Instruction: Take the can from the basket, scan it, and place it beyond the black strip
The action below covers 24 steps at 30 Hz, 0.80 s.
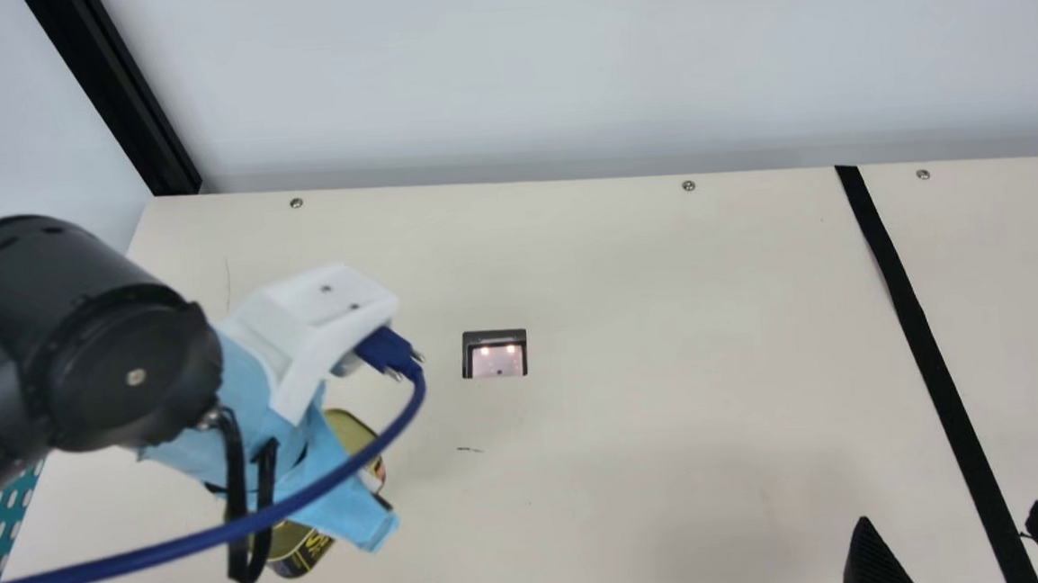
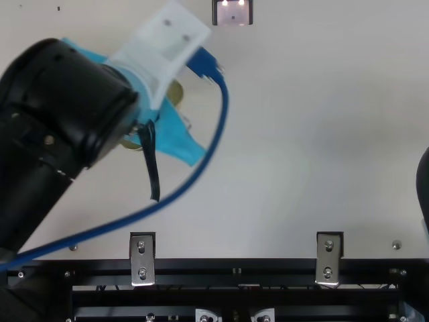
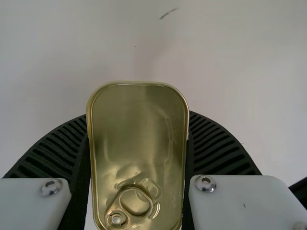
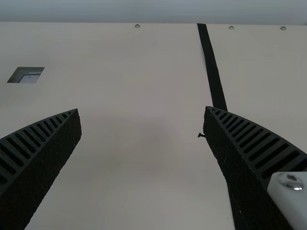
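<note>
So nearest first: two metal brackets (image 2: 329, 258) sit along the near edge of the surface (image 1: 669, 390); the right pincer (image 1: 954, 517) is low at the main view's right, its two ribbed fingers wide apart with nothing in them, the near part of the black strip (image 1: 918, 330) showing between the tips; a bit farther in, the left arm (image 1: 126, 352) comes from the left, wrist bent down; its pincer (image 1: 343, 509), wrapped in blue cloth (image 1: 240, 372), is clamped on the can (image 3: 139, 134), two fingers on opposite sides; just one can, gold, one pull ring (image 3: 134, 201); one blue cable (image 1: 183, 551) loops in front; beyond that, one scanner window (image 1: 494, 356), two lights glowing; farthest, four screws (image 1: 688, 186) along the back edge, then one pale wall (image 1: 559, 64).
</note>
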Each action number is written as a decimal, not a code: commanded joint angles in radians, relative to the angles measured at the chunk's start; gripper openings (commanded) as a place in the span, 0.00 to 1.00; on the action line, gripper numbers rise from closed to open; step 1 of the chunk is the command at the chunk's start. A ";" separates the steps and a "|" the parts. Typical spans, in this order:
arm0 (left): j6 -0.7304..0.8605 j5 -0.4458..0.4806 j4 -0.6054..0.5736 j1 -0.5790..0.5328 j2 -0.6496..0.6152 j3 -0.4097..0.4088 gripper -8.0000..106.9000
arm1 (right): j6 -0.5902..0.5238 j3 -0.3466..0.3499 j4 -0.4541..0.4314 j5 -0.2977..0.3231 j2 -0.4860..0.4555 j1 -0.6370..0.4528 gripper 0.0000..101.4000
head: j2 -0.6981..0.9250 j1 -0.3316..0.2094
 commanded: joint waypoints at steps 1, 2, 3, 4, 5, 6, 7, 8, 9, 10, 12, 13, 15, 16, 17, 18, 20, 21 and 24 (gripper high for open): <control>0.110 0.000 -0.012 -0.012 0.010 -0.009 0.16 | 0.000 0.000 0.000 0.000 0.000 0.000 1.00 | 0.000 -0.005; 0.136 0.000 -0.019 -0.018 0.016 -0.014 0.16 | 0.000 0.000 0.000 0.000 0.000 0.000 1.00 | 0.000 -0.005; 0.161 0.000 -0.027 -0.025 0.021 -0.019 0.16 | 0.000 0.000 0.000 0.000 0.000 0.000 1.00 | 0.000 -0.005; 0.185 0.000 -0.034 -0.031 0.026 -0.024 0.16 | 0.000 0.000 0.000 0.000 0.000 0.000 1.00 | 0.000 -0.005; 0.209 0.000 -0.044 -0.037 0.032 -0.031 0.16 | 0.000 0.000 0.000 0.000 0.000 0.000 1.00 | 0.000 -0.005; 0.232 0.000 -0.054 -0.042 0.037 -0.037 0.16 | 0.000 0.000 0.000 0.000 0.000 0.000 1.00 | 0.000 -0.005; 0.254 0.000 -0.065 -0.048 0.044 -0.044 0.16 | 0.000 0.000 0.000 0.000 0.000 0.000 1.00 | 0.000 -0.005; 0.276 0.000 -0.077 -0.054 0.049 -0.050 0.16 | 0.000 0.000 0.000 0.000 0.000 0.000 1.00 | 0.000 -0.005; 0.299 0.000 -0.088 -0.059 0.055 -0.056 0.16 | 0.000 0.000 0.000 0.000 0.000 0.000 1.00 | 0.000 -0.005; 0.319 0.000 -0.100 -0.066 0.061 -0.063 0.16 | 0.000 0.000 0.000 0.000 0.000 0.000 1.00 | 0.000 -0.005; 0.357 0.000 -0.119 -0.077 0.073 -0.075 0.16 | 0.000 0.000 0.000 0.000 0.000 0.000 1.00 | 0.000 -0.005; 0.373 0.000 -0.126 -0.083 0.080 -0.081 0.16 | 0.000 0.000 0.000 0.000 0.000 0.000 1.00 | 0.000 -0.005; 0.402 0.000 -0.139 -0.091 0.093 -0.094 0.16 | 0.000 0.000 0.000 0.000 0.000 0.000 1.00 | 0.000 -0.005; 0.415 0.000 -0.144 -0.095 0.099 -0.101 0.16 | 0.000 0.000 0.000 0.000 0.000 0.000 1.00 | 0.000 -0.005; 0.428 0.000 -0.150 -0.097 0.106 -0.109 0.16 | 0.000 0.000 0.000 0.000 0.000 0.000 1.00 | 0.000 -0.005; 0.439 0.000 -0.155 -0.098 0.113 -0.116 0.16 | 0.000 0.000 0.000 0.000 0.000 0.000 1.00 | 0.000 -0.005; 0.460 0.000 -0.168 -0.099 0.126 -0.132 0.16 | 0.000 0.000 0.000 0.000 0.000 0.000 1.00 | 0.000 -0.005; 0.470 0.000 -0.174 -0.097 0.133 -0.139 0.16 | 0.000 0.000 0.000 0.000 0.000 0.000 1.00 | 0.000 -0.005; 0.495 0.000 -0.198 -0.089 0.155 -0.158 0.16 | 0.000 0.000 0.000 0.000 0.000 0.000 1.00 | 0.000 -0.005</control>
